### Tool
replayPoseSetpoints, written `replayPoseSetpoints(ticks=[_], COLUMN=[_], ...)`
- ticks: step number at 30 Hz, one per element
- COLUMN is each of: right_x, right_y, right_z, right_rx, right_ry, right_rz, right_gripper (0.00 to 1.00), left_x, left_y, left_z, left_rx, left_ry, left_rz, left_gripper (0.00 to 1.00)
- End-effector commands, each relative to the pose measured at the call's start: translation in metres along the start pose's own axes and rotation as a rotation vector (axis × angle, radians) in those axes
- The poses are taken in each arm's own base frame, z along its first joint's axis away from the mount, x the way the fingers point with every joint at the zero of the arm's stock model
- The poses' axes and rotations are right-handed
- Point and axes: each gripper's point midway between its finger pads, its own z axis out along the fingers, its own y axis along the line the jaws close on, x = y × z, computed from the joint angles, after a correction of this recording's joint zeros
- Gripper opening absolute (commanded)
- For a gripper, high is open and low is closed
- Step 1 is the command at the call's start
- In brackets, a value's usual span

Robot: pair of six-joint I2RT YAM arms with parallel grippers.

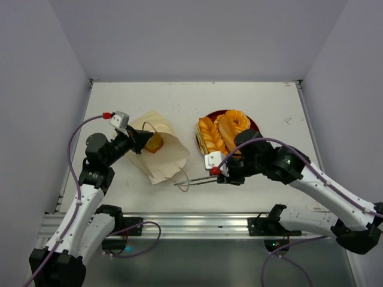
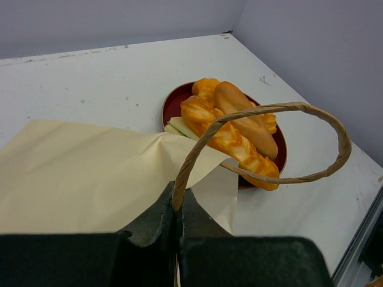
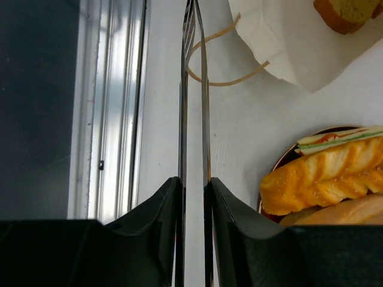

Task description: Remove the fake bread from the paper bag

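The paper bag [image 1: 161,156] lies flat at centre left, mouth toward the front right. A round brown slice [image 1: 154,143] sits in its mouth. My left gripper [image 1: 133,139] is shut on one loop handle [image 2: 311,109] at the bag [image 2: 90,173], fingertips [image 2: 178,206] closed. The braided loaf [image 1: 209,136], long roll [image 1: 227,133] and doughnut [image 1: 240,119] lie on the red plate [image 1: 254,127]. My right gripper [image 1: 224,173] is shut on metal tongs [image 3: 192,89], their tips by the bag's other handle [image 3: 221,82]. The slice [image 3: 344,15], loaf [image 3: 317,176] and sandwich [image 3: 335,139] show in the right wrist view.
The metal rail [image 1: 197,222] runs along the table's near edge, on the near side of my right gripper. Grey walls close the table on the left, back and right. The plate [image 2: 170,104] stands just right of the bag.
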Motion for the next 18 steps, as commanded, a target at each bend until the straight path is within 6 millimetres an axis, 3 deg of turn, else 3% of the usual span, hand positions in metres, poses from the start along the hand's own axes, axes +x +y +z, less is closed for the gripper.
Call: replayPoseSetpoints(ticks=[1, 6, 9, 18], right_x=[-0.030, -0.048, -0.056, -0.063], right_y=[-0.036, -0.071, -0.081, -0.092], right_z=[0.018, 0.047, 0.067, 0.128], right_rx=[0.157, 0.354, 0.439, 0.603], right_ry=[0.012, 0.115, 0.177, 0.328], right_rz=[-0.068, -0.169, -0.261, -0.492], right_gripper=[0.30, 0.30, 0.31, 0.36], left_x=[-0.003, -0.001, 0.003, 0.004], left_y=[-0.011, -0.014, -0.014, -0.015], left_z=[0.002, 0.001, -0.001, -0.004], left_rx=[0.050, 0.055, 0.054, 0.054], left_ry=[-0.021, -0.019, -0.011, -0.011], left_rz=[-0.021, -0.035, -0.041, -0.041], left_gripper=[0.00, 0.00, 0.00, 0.00])
